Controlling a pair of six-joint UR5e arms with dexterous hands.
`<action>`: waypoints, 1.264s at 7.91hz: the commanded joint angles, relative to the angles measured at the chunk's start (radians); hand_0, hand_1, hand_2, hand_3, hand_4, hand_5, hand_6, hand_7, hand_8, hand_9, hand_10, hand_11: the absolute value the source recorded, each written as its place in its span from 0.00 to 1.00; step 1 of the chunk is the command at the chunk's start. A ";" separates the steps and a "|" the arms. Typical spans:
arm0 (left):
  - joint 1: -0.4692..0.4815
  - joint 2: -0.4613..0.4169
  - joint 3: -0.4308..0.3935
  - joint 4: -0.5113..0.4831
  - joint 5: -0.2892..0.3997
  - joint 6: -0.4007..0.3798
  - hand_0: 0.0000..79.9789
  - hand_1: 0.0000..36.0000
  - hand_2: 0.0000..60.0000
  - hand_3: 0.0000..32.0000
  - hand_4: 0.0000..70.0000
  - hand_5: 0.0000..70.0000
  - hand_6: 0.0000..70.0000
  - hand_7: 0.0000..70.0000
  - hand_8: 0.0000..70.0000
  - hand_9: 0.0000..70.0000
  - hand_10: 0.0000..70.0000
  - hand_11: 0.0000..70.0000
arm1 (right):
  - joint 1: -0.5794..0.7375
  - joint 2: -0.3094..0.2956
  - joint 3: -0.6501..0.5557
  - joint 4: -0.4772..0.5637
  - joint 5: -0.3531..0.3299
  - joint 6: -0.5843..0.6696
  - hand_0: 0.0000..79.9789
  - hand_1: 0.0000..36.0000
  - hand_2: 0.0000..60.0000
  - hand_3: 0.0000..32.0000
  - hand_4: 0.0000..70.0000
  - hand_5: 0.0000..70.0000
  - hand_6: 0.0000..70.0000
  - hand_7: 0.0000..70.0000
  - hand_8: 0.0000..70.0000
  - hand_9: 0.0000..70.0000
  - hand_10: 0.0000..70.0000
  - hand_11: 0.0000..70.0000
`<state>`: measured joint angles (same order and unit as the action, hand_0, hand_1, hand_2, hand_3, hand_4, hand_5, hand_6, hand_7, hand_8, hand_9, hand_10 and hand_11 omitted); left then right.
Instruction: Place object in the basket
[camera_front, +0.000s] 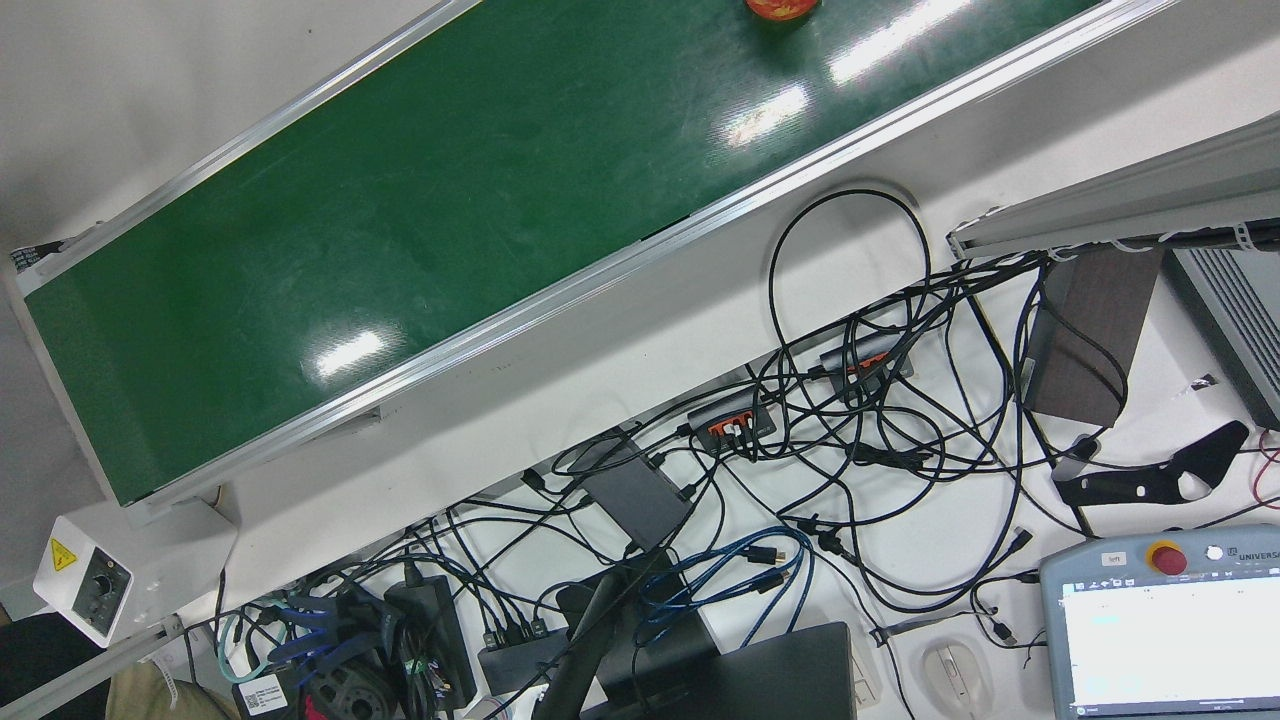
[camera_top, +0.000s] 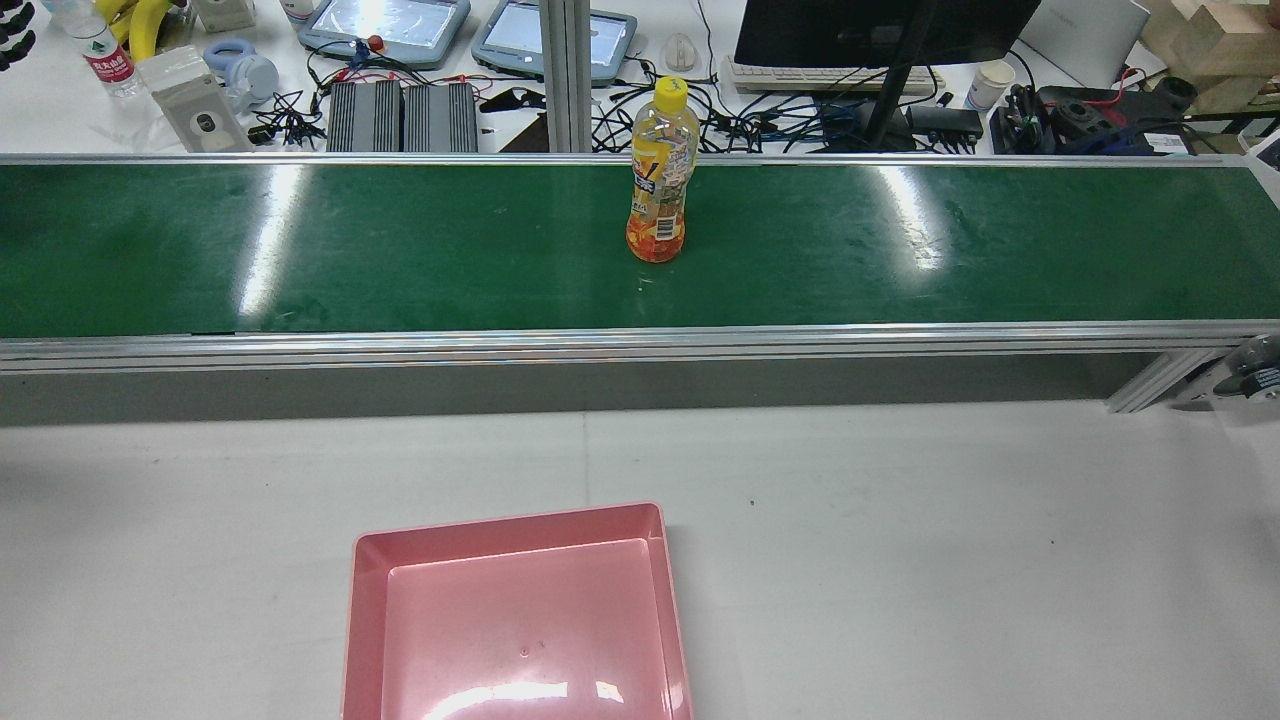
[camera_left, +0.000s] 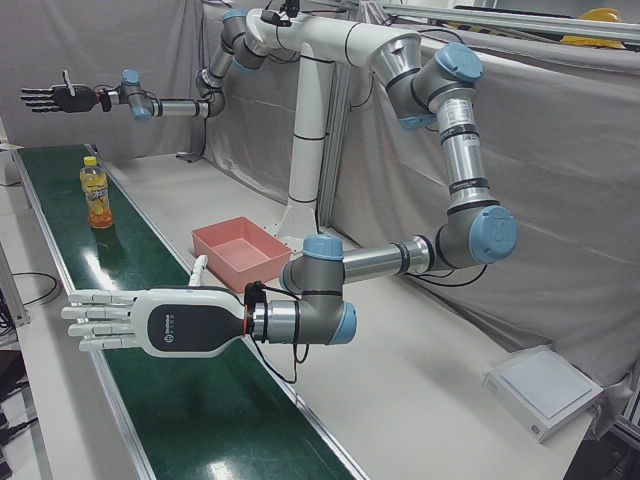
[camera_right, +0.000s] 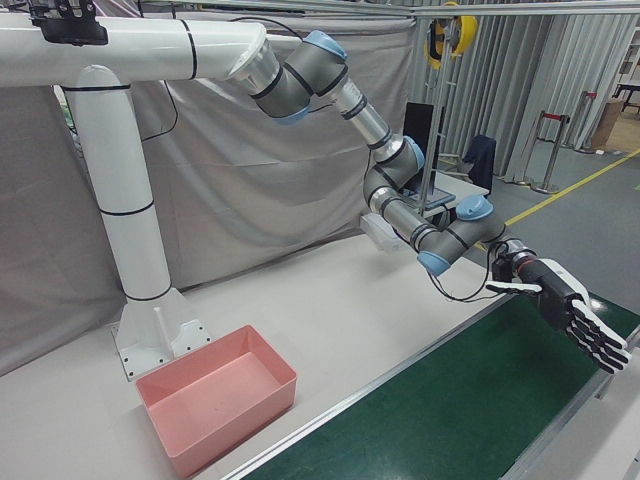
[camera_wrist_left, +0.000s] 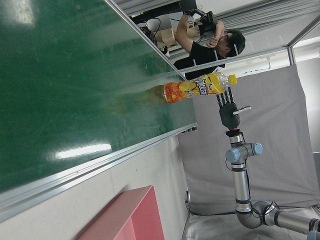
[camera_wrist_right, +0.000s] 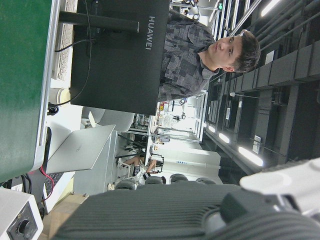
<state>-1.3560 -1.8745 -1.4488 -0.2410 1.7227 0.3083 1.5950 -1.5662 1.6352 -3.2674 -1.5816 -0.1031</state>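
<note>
Fingers of left hand (camera_left: 150, 322) and right hand (camera_left: 62, 98) spread flat, holding nothing, bottle (camera_top: 660, 172) upright mid-frame on green belt (camera_top: 400, 250), pink basket (camera_top: 520, 620) at bottom centre.

Holds the left hand (camera_left: 150, 322) flat and empty, fingers (camera_left: 95, 320) straight, side by side and pointing to 9 o'clock in the left-front view, wrist level behind them. Stretches the right hand (camera_right: 565, 315) out just as flat, gripping nothing, its digits slightly spread and aimed toward 4 o'clock in the right-front view.
</note>
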 joint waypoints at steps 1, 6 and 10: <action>-0.002 0.000 -0.001 0.000 0.000 0.000 0.67 0.08 0.00 0.01 0.06 0.00 0.00 0.00 0.00 0.00 0.00 0.00 | 0.000 0.000 0.000 0.000 0.000 0.000 0.00 0.00 0.00 0.00 0.00 0.00 0.00 0.00 0.00 0.00 0.00 0.00; 0.000 0.000 -0.005 0.002 0.000 0.000 0.68 0.08 0.00 0.01 0.06 0.00 0.00 0.00 0.00 0.00 0.00 0.00 | 0.000 0.000 0.000 0.000 0.000 -0.001 0.00 0.00 0.00 0.00 0.00 0.00 0.00 0.00 0.00 0.00 0.00 0.00; -0.002 0.000 -0.008 0.002 0.002 0.000 0.68 0.08 0.00 0.02 0.06 0.00 0.00 0.00 0.00 0.00 0.00 0.00 | 0.000 0.000 0.000 -0.002 0.000 0.000 0.00 0.00 0.00 0.00 0.00 0.00 0.00 0.00 0.00 0.00 0.00 0.00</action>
<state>-1.3574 -1.8745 -1.4568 -0.2393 1.7230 0.3078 1.5953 -1.5662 1.6353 -3.2685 -1.5815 -0.1029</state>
